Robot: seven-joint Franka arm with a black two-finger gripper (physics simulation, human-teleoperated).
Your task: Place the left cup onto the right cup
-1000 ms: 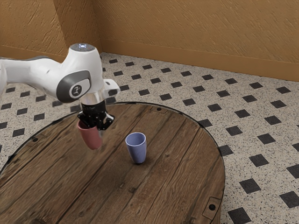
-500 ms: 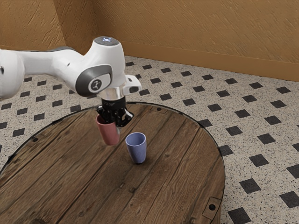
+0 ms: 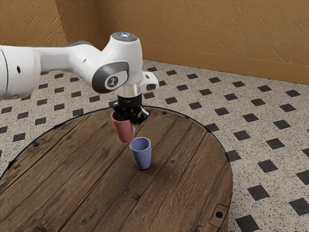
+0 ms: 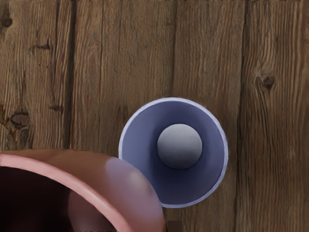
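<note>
My gripper (image 3: 129, 118) is shut on the rim of a pink cup (image 3: 122, 129), which hangs upright in the air above the table. A blue cup (image 3: 141, 152) stands upright on the wooden table (image 3: 72, 193), just below the pink cup and toward the exterior view's right. In the wrist view the blue cup (image 4: 181, 150) shows from above, open and empty, with the pink cup's rim (image 4: 96, 188) large and close, overlapping its edge.
The round plank table ends in a dark rim (image 3: 227, 164) at the exterior view's right. Beyond it lies a checkered floor (image 3: 251, 106) and an orange wall (image 3: 217, 29).
My arm has carried the pink cup up and toward the exterior view's right, from well left of the blue cup to just above and beside it. The blue cup has stayed put.
</note>
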